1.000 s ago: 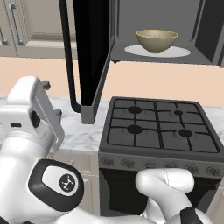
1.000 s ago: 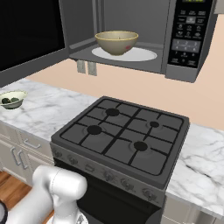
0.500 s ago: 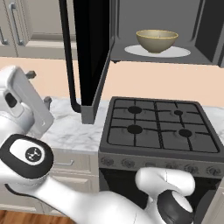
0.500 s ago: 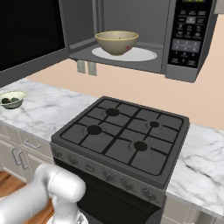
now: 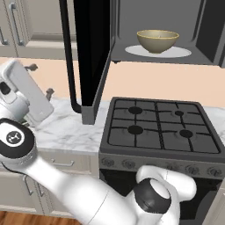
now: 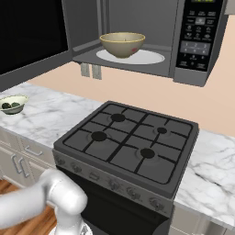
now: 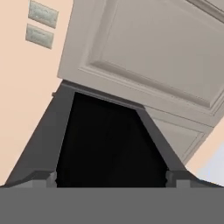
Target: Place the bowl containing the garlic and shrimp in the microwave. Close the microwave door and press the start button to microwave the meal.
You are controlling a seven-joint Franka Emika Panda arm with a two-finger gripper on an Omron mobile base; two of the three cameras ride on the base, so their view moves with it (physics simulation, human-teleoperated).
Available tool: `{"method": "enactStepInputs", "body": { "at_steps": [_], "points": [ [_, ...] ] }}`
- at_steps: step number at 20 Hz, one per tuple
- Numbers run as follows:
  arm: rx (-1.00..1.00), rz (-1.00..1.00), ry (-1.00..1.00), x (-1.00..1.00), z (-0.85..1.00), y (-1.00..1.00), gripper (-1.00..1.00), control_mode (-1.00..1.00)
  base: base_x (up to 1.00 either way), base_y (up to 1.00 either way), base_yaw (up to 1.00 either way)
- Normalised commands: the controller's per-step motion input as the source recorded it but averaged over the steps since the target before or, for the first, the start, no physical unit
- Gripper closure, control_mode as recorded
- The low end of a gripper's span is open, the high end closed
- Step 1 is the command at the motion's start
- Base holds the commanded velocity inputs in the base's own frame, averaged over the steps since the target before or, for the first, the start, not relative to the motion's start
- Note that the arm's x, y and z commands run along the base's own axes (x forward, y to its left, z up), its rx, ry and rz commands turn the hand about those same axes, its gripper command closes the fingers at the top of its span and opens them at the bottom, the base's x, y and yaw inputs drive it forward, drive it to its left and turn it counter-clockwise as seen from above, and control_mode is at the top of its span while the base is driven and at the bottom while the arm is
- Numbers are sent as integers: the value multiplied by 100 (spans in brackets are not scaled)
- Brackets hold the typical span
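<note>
The tan-brown bowl [image 5: 157,40] [image 6: 122,43] stands on the white turntable plate [image 5: 176,52] inside the open microwave [image 6: 197,41]. Its rim hides the garlic and shrimp. The black microwave door [image 5: 92,57] [image 6: 27,36] [image 7: 105,140] is swung wide open to the left, its long bar handle [image 5: 67,52] on the outer edge. My gripper [image 5: 40,80] [image 7: 111,178] is open and holds nothing. It hovers over the counter to the left of the door, clear of the handle. In the hand view it looks up at the door's black face.
A black gas stove [image 5: 162,127] [image 6: 128,142] sits right under the microwave. On the marble counter [image 5: 66,127] to the left stands a pale bowl with dark green lumps [image 6: 11,103]. Beige cabinets [image 7: 148,48] hang left of the microwave, and wall outlets [image 6: 91,70] sit below it.
My hand has moved left and a little up, away from the stove, and the elbow has swung up to the left. The bowl and door have not moved.
</note>
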Motion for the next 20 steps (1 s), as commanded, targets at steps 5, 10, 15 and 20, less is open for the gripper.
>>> {"method": "enactStepInputs", "body": {
  "at_steps": [5,10,15,20],
  "points": [
    [0,-30,0,14,0,-31,-100,-100,0,0,0],
    [1,-33,-1,-26,3,-91,-100,-100,0,0,0],
    [7,-34,-5,-29,20,-100,-100,-100,0,0,0],
    [8,-29,-6,-49,11,-100,-100,-100,0,0,0]
  ]
}}
